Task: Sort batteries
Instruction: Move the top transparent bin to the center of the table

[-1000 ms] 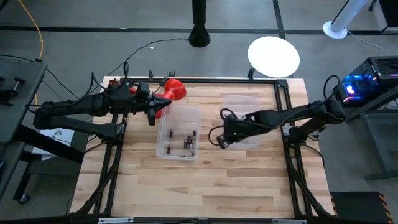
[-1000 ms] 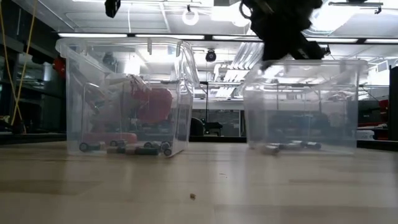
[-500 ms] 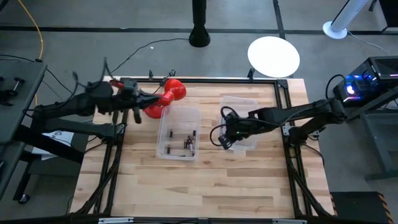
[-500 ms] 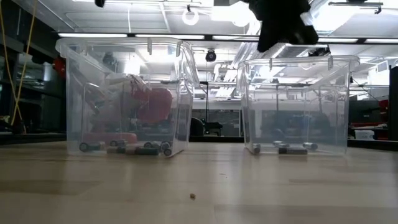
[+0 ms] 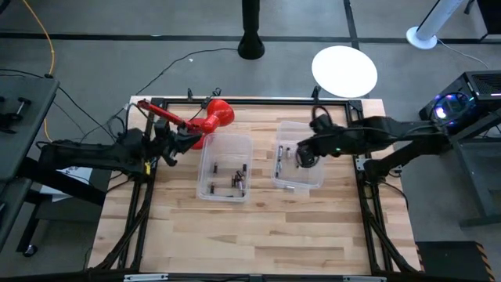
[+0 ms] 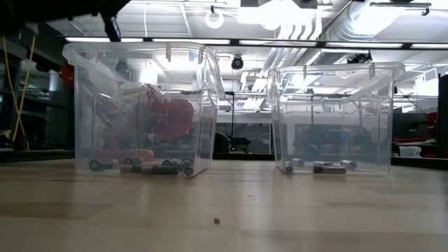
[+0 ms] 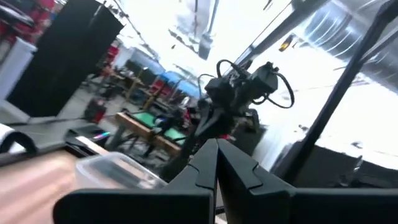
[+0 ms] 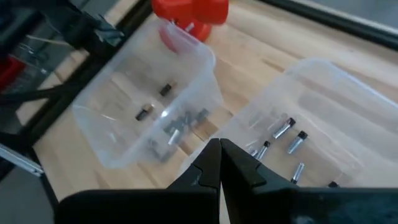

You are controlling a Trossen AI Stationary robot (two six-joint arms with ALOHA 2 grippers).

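I see batteries (image 5: pixel 235 180) in the left bin (image 5: pixel 225 168) and in the right bin (image 5: pixel 297 156) on the desk (image 5: pixel 258 227); my right tool (image 5: pixel 302 157) hangs clenched, empty, above the right bin, left tool (image 5: pixel 166 153) clenched at the desk's left edge

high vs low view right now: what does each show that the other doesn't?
Only high: the right arm, the left gripper beside the table's left edge, the right gripper over the right bin, and the red tool's long handle.

Only low: the room behind, and batteries seen side-on on the bin floors.

Both: two clear bins holding batteries on the wooden table.
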